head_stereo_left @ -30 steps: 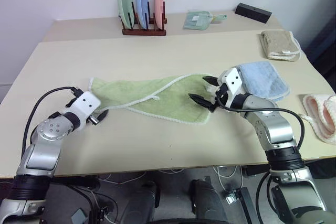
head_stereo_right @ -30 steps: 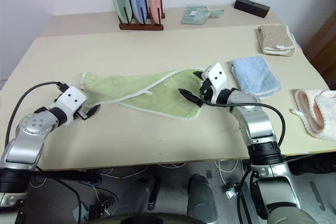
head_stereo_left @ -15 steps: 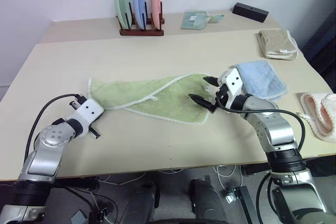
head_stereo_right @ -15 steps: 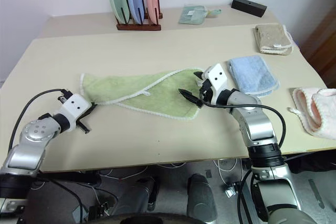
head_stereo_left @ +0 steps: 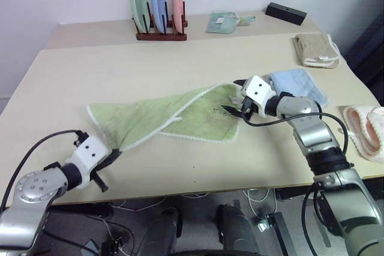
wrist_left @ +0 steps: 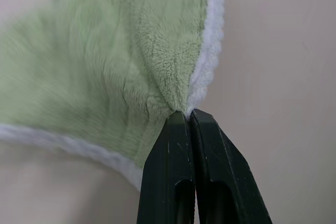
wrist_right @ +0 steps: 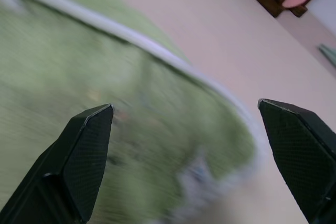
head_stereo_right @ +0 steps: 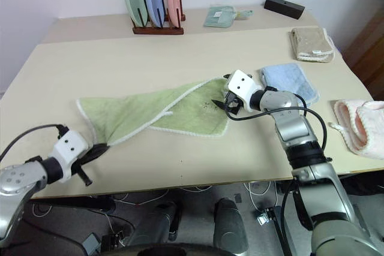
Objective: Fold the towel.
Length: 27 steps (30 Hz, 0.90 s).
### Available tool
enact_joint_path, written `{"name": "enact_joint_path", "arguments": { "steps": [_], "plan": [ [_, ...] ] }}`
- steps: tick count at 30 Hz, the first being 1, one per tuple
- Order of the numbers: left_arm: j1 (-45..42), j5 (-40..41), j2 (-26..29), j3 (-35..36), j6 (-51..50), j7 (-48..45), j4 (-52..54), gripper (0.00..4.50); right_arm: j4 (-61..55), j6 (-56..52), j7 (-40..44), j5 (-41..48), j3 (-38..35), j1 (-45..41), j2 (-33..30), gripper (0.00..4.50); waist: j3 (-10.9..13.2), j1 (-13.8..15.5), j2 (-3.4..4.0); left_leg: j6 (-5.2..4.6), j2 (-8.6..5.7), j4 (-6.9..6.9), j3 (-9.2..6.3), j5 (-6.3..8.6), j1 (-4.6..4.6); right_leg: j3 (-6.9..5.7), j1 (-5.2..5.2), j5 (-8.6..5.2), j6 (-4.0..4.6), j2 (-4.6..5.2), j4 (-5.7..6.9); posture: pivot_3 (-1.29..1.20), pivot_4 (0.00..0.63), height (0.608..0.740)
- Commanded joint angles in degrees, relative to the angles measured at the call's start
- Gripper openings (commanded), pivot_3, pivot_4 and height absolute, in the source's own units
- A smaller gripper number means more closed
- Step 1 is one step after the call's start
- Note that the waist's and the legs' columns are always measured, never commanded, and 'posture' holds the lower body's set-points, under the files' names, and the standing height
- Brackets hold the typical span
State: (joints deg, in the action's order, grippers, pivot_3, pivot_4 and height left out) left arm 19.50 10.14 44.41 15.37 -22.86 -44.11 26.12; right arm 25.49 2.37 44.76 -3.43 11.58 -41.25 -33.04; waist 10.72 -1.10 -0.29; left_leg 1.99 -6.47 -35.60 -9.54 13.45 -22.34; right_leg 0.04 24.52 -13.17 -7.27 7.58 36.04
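Left gripper (wrist_left: pixel 188 116) has dragged its pinched corner of the light green terry towel (head_stereo_left: pixel 162 118) toward the near table edge. Right gripper (head_stereo_left: pixel 237 96) hovers wide open over the far end; risk is that thin edge pinch slipping.

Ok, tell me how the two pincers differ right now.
The left pincer is shut on the green towel's white-edged corner; the right pincer stands wide open, holding nothing. The left sits near the table's front edge; the right hovers over the towel's far end. Both have black fingers.

Plate rack (head_stereo_left: pixel 159 28), folded blue towel (head_stereo_left: pixel 298 88)
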Motion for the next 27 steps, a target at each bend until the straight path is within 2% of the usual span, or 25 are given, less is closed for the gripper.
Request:
{"name": "enact_joint_path", "arguments": {
  "steps": [1, 6, 14, 17, 24, 25, 27],
  "plan": [
    [3.3, -1.5, 1.0, 4.5, 3.3, -0.1, -2.1, 0.02, 9.0, 7.7, -1.6, -3.9, 1.3, -5.5, 0.7, 4.5, 0.0, 0.0, -0.02, 0.0, 0.0, 0.0, -0.01, 0.0, 0.0, 0.0, 0.0, 0.0, 0.0, 0.0, 0.0, 0.0, 0.15, 0.74],
    [6.0, -2.5, 1.3, 6.8, 7.0, 0.0, -5.8, 0.02, 20.9, 15.4, -3.5, -7.5, 2.9, -11.1, 2.4, 4.5, 0.0, 0.0, -0.01, 0.0, 0.01, 0.01, 0.0, 0.0, 0.01, 0.0, -0.01, 0.01, 0.02, 0.0, 0.0, 0.0, 0.15, 0.74],
    [6.5, -2.5, 0.7, 6.3, 8.5, 0.0, -6.5, 0.02, 33.9, 24.9, -7.1, -13.2, 5.5, -18.1, 5.9, 4.5, 0.0, -0.3, 0.0, 0.01, 0.04, 0.06, -0.01, -0.01, 0.06, 0.02, -0.01, 0.02, 0.05, -0.06, 0.02, 0.0, 0.15, 0.74],
    [6.4, -2.5, 0.7, 6.3, 8.6, 0.1, -6.7, 0.0, 36.5, 27.8, -8.5, -15.0, 6.4, -19.9, 6.5, 3.72, 0.0, -0.4, 0.01, 0.02, 0.05, 0.06, -0.01, -0.01, 0.07, 0.03, -0.01, 0.03, 0.06, -0.07, 0.02, 0.0, 0.15, 0.74],
    [6.8, -2.7, 0.3, 6.2, 9.2, 0.4, -7.2, 0.0, 39.2, 31.8, -10.4, -18.0, 7.6, -21.2, 6.7, 0.27, 0.0, -0.8, 0.02, 0.02, 0.04, 0.07, -0.03, -0.01, 0.07, 0.05, -0.01, 0.03, 0.06, -0.08, 0.04, 0.0, 0.15, 0.74],
    [6.7, -2.6, 0.3, 6.3, 9.4, 0.5, -7.3, 0.0, 39.0, 32.1, -10.7, -18.0, 7.3, -21.3, 6.3, 0.12, 0.0, -0.9, 0.02, 0.03, 0.04, 0.08, -0.03, -0.01, 0.07, 0.06, -0.01, 0.03, 0.06, -0.09, 0.04, 0.0, 0.15, 0.74],
    [5.8, -2.1, -0.1, 6.6, 9.8, 0.9, -7.6, 0.0, 38.5, 32.4, -11.1, -17.8, 6.5, -21.6, 5.5, 0.12, 0.0, -0.9, 0.04, 0.03, 0.04, 0.09, -0.04, -0.02, 0.08, 0.06, -0.01, 0.03, 0.07, -0.09, 0.05, 0.0, 0.15, 0.74]
  ]
}}
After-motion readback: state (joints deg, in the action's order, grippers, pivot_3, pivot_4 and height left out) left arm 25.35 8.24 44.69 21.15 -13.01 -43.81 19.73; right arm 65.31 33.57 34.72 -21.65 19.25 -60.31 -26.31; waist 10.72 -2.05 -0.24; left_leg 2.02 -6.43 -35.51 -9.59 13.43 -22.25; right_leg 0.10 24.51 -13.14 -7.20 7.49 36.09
